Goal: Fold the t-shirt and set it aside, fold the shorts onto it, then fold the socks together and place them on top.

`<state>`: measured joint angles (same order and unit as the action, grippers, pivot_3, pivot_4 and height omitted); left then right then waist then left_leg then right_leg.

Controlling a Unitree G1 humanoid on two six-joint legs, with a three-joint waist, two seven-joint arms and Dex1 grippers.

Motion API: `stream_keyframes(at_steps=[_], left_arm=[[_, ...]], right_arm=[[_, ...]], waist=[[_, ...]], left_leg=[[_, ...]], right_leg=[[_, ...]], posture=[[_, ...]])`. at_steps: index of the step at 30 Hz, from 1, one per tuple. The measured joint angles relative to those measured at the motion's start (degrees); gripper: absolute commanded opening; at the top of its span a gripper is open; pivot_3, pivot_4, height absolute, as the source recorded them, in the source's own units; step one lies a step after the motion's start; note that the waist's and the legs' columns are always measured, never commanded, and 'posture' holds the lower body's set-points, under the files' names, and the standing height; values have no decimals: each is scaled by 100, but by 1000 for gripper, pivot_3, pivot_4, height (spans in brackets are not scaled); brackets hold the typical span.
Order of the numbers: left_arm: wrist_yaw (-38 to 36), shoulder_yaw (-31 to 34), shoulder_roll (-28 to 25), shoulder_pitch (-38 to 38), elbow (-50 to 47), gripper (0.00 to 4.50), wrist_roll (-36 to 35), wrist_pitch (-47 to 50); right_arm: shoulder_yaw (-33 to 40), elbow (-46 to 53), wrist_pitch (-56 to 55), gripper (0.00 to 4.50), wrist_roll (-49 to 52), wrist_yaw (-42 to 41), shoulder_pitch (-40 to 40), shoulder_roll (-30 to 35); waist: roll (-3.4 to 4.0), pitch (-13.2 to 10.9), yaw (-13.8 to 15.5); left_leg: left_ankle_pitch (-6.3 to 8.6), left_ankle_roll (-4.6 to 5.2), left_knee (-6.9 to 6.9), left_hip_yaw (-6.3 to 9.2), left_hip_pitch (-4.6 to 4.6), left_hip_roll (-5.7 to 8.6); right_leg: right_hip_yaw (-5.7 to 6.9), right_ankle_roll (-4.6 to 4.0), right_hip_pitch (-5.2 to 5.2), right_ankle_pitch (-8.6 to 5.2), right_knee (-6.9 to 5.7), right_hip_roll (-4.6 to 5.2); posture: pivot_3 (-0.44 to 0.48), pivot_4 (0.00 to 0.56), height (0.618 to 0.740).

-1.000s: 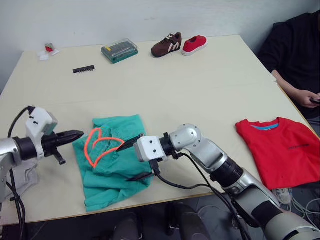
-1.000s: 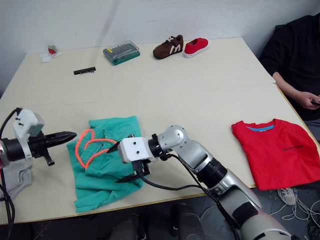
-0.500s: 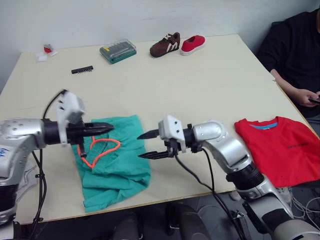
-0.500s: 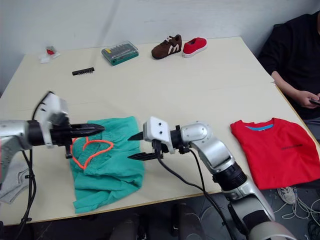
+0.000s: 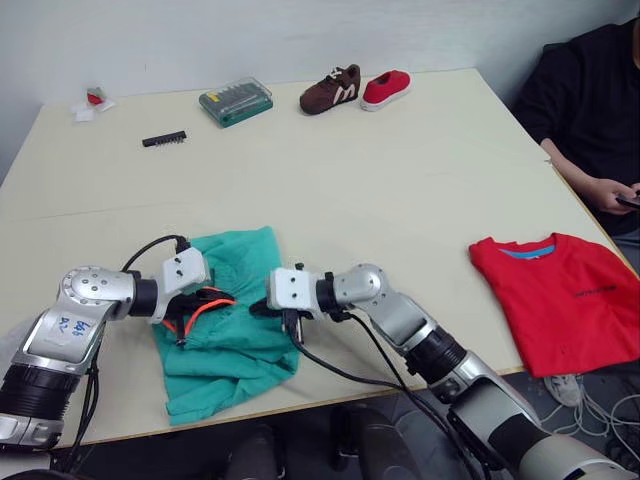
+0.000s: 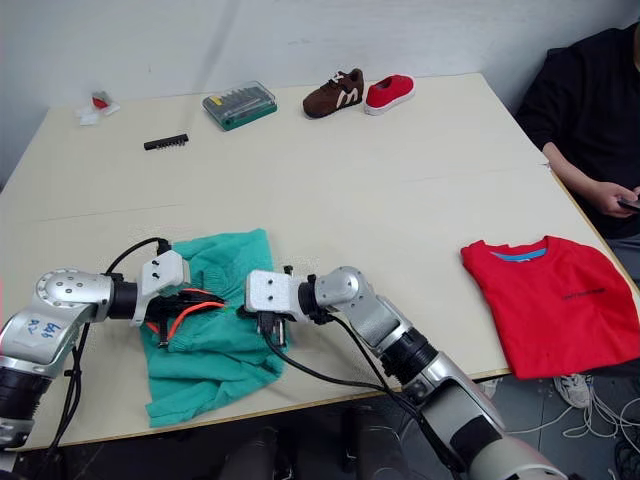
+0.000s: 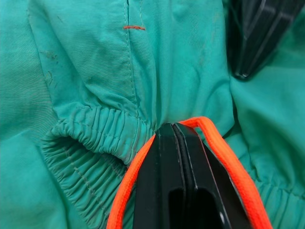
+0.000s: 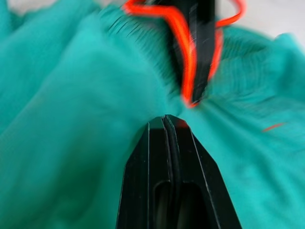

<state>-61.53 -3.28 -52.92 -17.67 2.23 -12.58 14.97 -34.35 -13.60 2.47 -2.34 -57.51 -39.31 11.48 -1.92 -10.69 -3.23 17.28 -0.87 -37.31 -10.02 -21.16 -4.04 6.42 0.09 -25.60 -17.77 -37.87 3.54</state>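
Observation:
The teal shorts (image 5: 235,335) lie crumpled near the table's front edge, their orange drawstring (image 5: 205,300) looped at the waistband. My left gripper (image 5: 205,298) is shut, its tips pushed against the gathered waistband (image 7: 86,138) with the drawstring (image 7: 224,152) draped around the fingers. My right gripper (image 5: 260,305) faces it from the right and is shut, its tips at the shorts' fabric (image 8: 95,95). The red t-shirt (image 5: 560,300) lies folded at the front right, apart from both grippers. The socks are hidden.
At the table's far side sit a brown shoe (image 5: 333,88), a red shoe (image 5: 388,87), a green tool case (image 5: 237,101), a black bit strip (image 5: 164,138) and a small red-and-white item (image 5: 92,100). A person in black (image 5: 590,120) sits at the right.
My right gripper has gone back down onto the shorts and shut. My left gripper, shut throughout, has dropped to the waistband, the drawstring now around it.

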Motion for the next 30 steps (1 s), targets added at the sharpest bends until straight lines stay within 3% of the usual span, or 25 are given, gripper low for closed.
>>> stream_keyframes(at_steps=[8,14,17,22,30], left_arm=[[121,123,74,18,253,0,51,-227],[32,481,301,85,-165,0,-562,323],[22,659,280,219,-515,0,-770,622],[209,628,287,470,-552,0,-518,618],[337,589,372,573,-458,0,-296,428]], right_arm=[[110,1075,112,35,346,-848,682,930],[1111,927,1065,35,1173,-554,48,419],[1405,202,1149,35,1189,-31,-598,-164],[1457,-1895,767,35,629,937,-1376,-835],[1888,-3881,5,35,132,2250,-2183,-979]], waist=[[0,0,2],[0,0,-10],[0,0,-22],[1,0,-20],[2,-1,-22]], left_leg=[[-6,-7,6,5,17,0],[-15,-14,3,9,9,-6],[-20,-22,6,7,12,-6],[-24,-15,5,7,0,-4],[-24,-13,5,4,-4,-3]], right_leg=[[0,-1,8,0,-17,-2],[4,-9,3,5,-20,-4],[4,-9,3,5,-19,-4],[4,-10,0,4,-8,-2],[2,-10,-4,4,-7,1]], posture=[[0,150,740],[0,150,740],[0,150,740],[0,150,740],[0,150,740]])
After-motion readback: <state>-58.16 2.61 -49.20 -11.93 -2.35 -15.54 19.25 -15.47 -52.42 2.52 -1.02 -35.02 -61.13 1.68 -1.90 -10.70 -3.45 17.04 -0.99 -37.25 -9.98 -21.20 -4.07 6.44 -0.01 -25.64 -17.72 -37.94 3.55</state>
